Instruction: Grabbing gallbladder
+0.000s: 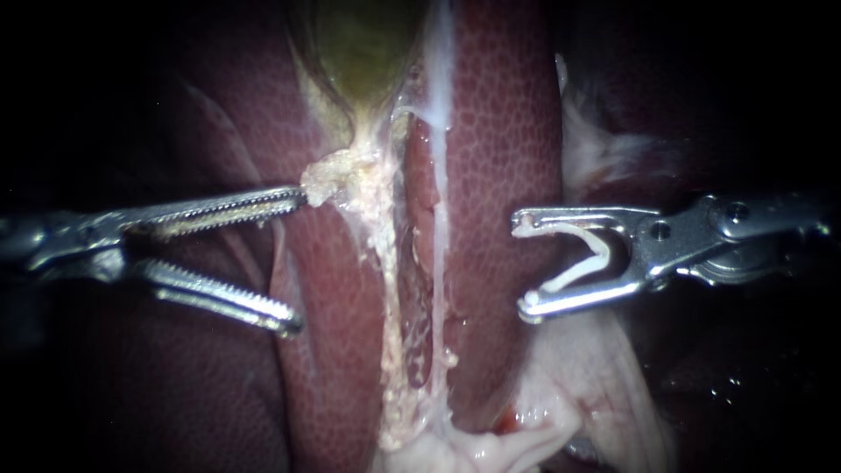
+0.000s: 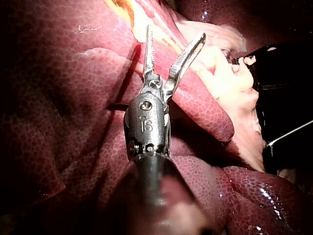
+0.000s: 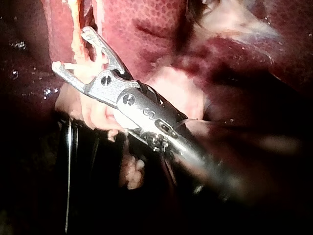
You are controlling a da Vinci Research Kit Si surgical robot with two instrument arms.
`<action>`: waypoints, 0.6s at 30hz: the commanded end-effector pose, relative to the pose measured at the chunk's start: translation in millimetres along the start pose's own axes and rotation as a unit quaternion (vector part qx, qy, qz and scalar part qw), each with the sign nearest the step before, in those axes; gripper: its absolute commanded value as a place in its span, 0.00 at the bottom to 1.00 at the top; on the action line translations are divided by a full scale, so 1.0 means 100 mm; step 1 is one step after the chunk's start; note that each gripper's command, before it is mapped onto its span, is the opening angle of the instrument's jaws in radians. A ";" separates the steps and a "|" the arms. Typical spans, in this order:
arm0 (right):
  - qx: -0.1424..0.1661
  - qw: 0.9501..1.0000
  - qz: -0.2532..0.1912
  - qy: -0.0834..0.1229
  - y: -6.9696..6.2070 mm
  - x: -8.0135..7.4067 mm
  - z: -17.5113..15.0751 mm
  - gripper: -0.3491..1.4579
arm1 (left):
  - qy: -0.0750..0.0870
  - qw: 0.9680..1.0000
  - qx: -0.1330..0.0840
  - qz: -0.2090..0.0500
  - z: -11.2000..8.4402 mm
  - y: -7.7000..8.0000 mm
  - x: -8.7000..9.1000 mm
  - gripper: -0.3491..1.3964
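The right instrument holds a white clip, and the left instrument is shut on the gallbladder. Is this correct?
Not quite. The endoscope view shows the left instrument open and gripping nothing; the gallbladder lies above it, ungrasped. The right instrument does hold the white clip.

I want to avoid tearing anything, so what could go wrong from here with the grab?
The left instrument has open jaws reaching only the pale fatty lump below the gallbladder; closing here might grip crumbly tissue that tears or slips. Its lower jaw lies over the liver and could scrape it. The right instrument, holding a white clip, hovers close to the liver too.
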 end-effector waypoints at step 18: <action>-0.001 1.000 0.001 0.000 0.000 0.000 0.001 0.51 | 0.000 1.000 -0.011 0.000 0.001 0.030 -0.006 0.61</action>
